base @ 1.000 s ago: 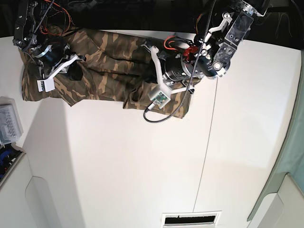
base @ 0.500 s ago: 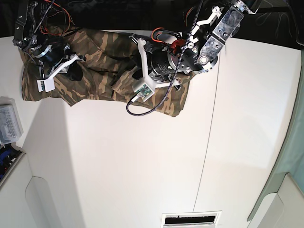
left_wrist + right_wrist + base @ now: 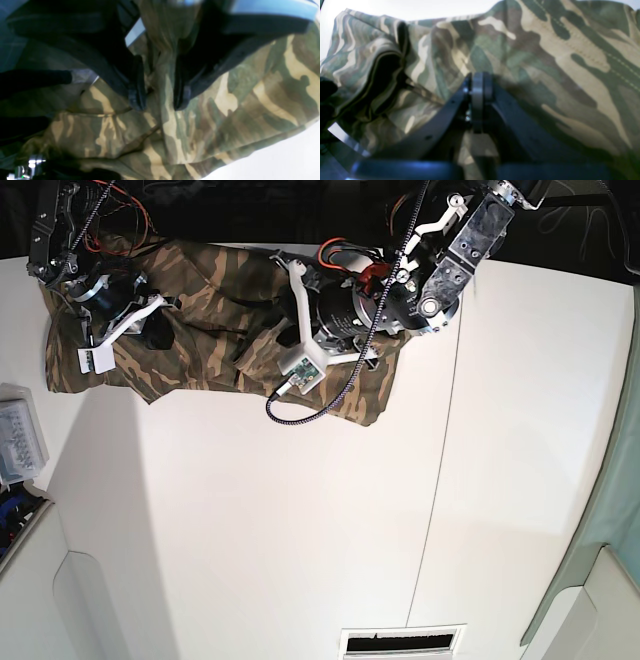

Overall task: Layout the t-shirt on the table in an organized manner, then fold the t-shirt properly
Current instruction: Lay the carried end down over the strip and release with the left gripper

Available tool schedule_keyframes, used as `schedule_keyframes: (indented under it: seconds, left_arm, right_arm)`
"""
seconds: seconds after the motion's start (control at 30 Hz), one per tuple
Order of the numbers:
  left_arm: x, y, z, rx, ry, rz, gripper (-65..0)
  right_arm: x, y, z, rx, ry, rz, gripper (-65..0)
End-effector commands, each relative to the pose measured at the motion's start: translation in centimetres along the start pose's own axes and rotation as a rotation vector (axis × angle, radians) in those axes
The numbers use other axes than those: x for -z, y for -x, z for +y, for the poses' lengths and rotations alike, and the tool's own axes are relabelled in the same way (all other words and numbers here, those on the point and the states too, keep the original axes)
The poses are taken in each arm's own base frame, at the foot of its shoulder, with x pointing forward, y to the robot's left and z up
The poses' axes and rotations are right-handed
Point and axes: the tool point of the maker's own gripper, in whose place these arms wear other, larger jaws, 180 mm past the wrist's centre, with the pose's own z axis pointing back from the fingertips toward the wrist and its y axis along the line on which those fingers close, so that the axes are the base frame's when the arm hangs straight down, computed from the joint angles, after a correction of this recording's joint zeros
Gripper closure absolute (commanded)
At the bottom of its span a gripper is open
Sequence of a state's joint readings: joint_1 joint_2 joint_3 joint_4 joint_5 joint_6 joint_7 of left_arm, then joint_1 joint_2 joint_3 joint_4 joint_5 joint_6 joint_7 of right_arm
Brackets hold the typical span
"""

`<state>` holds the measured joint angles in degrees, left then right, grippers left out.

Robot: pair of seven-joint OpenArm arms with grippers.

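the t-shirt (image 3: 200, 320), camouflage in brown, tan and olive, lies rumpled in a long band along the far edge of the white bench (image 3: 300, 530), its long axis running between the two arms. the left end effector (image 3: 156, 100) stands partly open above a raised fold of cloth. the right end effector (image 3: 478, 85) is closed, pressed on the cloth. a clear plastic box (image 3: 20, 435) sits beyond the right end effector, its contents unclear.

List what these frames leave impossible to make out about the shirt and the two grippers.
- Base view: the left gripper fingertips are hidden under its own wrist and camera mount.
- Base view: the t-shirt far edge runs into dark shadow at the table top; collar not discernible.
- Right wrist view: the right gripper is shut, but blur hides whether cloth is pinched.
- Left wrist view: blur hides whether the open fingers touch the raised fold.
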<state>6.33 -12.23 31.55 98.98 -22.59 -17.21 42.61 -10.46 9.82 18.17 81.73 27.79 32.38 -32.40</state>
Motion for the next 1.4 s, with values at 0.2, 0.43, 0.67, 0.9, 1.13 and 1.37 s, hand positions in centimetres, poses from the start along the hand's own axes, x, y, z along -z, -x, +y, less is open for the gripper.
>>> schedule_keyframes:
  seconds: [0.2, 0.43, 0.67, 0.9, 1.13, 1.37]
  left_arm:
    - [-0.5, -2.0, -2.5, 0.039, 0.136, -0.077, -22.6]
    - [-0.6, -2.3, -2.1, 0.033, 0.129, -0.094, -22.6]
    - [-0.9, -2.9, -1.0, 0.022, 0.102, -0.119, -22.6]
    - [-3.4, -4.6, 3.1, 0.010, -0.006, -0.177, -22.6]
    - [-4.3, -5.0, 4.5, -0.002, -0.036, -0.196, -22.6]
    - [-5.0, -4.0, 5.8, 0.022, -0.064, -0.164, -22.6]
  right_arm:
    - [-0.2, -1.4, 0.0, -0.016, -0.007, -0.041, 0.0]
    - [-0.3, -1.7, 0.1, -0.004, -0.016, -0.056, -11.9]
    - [-1.1, -3.3, -0.2, 0.048, -0.035, -0.122, -19.6]
    - [-4.4, -6.6, -3.3, 0.099, 0.035, -0.253, -19.6]
    - [-6.0, -7.3, -5.6, 0.081, 0.091, -0.256, -20.2]
    - [-7.1, -7.0, -7.8, 0.075, 0.160, -0.184, -37.8]
